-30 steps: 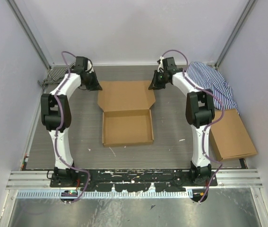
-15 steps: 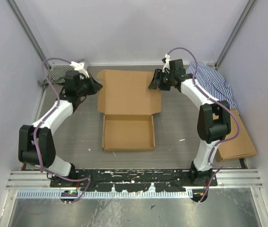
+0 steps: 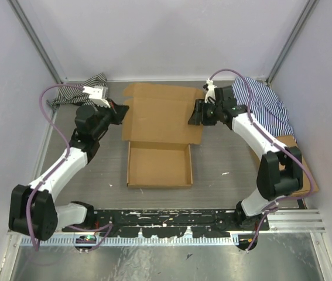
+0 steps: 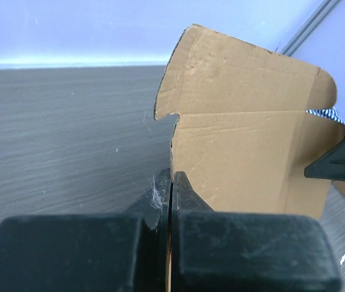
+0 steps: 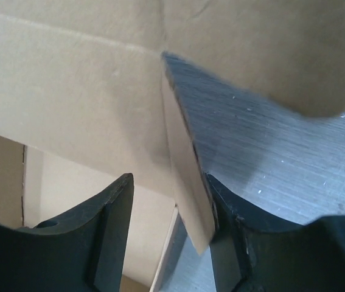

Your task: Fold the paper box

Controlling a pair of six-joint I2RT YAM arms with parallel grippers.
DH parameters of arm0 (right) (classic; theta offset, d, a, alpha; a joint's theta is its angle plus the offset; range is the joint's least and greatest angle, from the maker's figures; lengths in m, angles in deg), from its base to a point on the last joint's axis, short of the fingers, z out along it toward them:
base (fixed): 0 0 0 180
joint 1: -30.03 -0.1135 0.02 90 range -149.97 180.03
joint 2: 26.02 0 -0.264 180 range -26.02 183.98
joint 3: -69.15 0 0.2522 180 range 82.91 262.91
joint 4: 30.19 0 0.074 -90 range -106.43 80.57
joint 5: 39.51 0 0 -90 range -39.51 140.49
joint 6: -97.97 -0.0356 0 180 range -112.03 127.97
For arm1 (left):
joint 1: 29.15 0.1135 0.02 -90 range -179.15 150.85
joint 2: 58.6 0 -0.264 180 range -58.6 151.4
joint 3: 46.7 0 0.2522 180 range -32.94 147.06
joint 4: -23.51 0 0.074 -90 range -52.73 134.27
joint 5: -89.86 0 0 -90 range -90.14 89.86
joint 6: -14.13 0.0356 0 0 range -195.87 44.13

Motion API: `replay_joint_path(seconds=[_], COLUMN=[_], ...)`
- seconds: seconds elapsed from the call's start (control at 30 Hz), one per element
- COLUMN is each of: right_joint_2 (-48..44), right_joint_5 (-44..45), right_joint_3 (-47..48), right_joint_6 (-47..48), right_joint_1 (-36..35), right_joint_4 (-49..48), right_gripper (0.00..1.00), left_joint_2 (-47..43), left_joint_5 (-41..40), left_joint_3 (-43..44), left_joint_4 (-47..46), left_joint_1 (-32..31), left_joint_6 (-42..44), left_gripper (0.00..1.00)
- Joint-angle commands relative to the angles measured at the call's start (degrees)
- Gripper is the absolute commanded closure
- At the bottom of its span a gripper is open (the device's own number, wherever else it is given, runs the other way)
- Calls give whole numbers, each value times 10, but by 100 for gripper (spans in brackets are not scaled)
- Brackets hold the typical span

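Observation:
The paper box is brown cardboard: its shallow tray (image 3: 157,165) rests on the table and its lid (image 3: 163,114) is lifted behind it, flaps spread. My left gripper (image 3: 120,111) pinches the lid's left edge. In the left wrist view its fingers (image 4: 172,177) are shut with the lid's edge (image 4: 245,152) running in between them. My right gripper (image 3: 197,113) is at the lid's right edge. The right wrist view shows it open (image 5: 168,179), with the lid's side flap (image 5: 187,176) lying against one finger and a gap to the other.
A second brown cardboard box (image 3: 286,167) lies flat at the right wall, beside the right arm. Striped cloth is heaped at the back right (image 3: 265,102) and at the back left (image 3: 75,91). Walls close in on three sides.
The lid lay flat on the table and now stands raised. Both grippers came nearer with it. The right gripper, shut a second ago, has opened; the left stayed shut.

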Motion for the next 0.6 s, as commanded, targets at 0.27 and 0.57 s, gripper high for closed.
replay_joint_path(seconds=[0.27,0.57], right_joint_2=[-121,-109], right_joint_5=[84,237], right_joint_3=[-22,-22], right_joint_6=[22,-16], right_joint_1=[-40,-110], right_joint_4=[27,48], right_gripper=[49,81], left_joint_2=[-85,-96], left_joint_5=[-49,-105], left_joint_3=[-24,-50], left_joint_4=[4,16], left_joint_1=[-43,-80], left_joint_6=[59,71], left_gripper=[100,100])
